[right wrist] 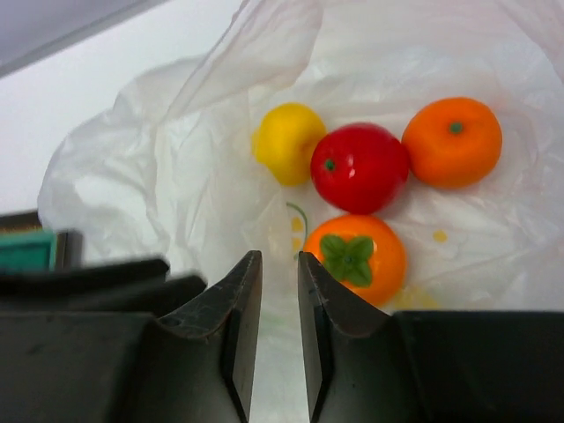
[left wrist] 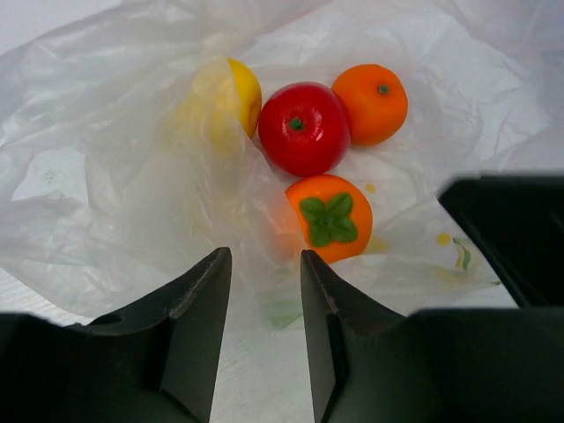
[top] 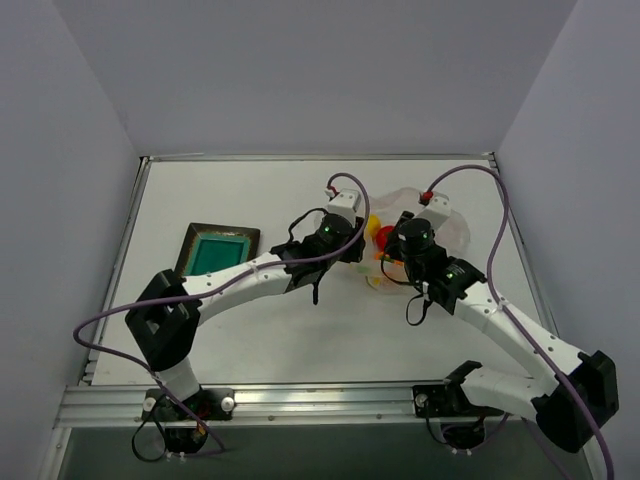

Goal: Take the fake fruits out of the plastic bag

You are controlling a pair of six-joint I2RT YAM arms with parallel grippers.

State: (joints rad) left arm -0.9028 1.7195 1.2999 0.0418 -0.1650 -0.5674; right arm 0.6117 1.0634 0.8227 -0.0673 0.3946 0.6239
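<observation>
Left gripper (left wrist: pixel 261 264): held moderately apart, bag film seen between the fingers (left wrist: pixel 198 326).
Right gripper (right wrist: pixel 278 260): narrowly parted, nothing seen clamped.
Fake fruits (left wrist: pixel 304 128): clustered just ahead of both grippers, inside the plastic bag (left wrist: pixel 106 176).

White table top (top: pixel 300 330), matte, framed by metal edging (top: pixel 320 157). Enclosed on three sides by plain pale grey panels: left wall (top: pixel 60 200), back wall (top: pixel 310 70), right wall (top: pixel 585 150). Aluminium rail (top: pixel 300 403) runs along near edge. Lighting even, diffuse; shadows soft.
</observation>
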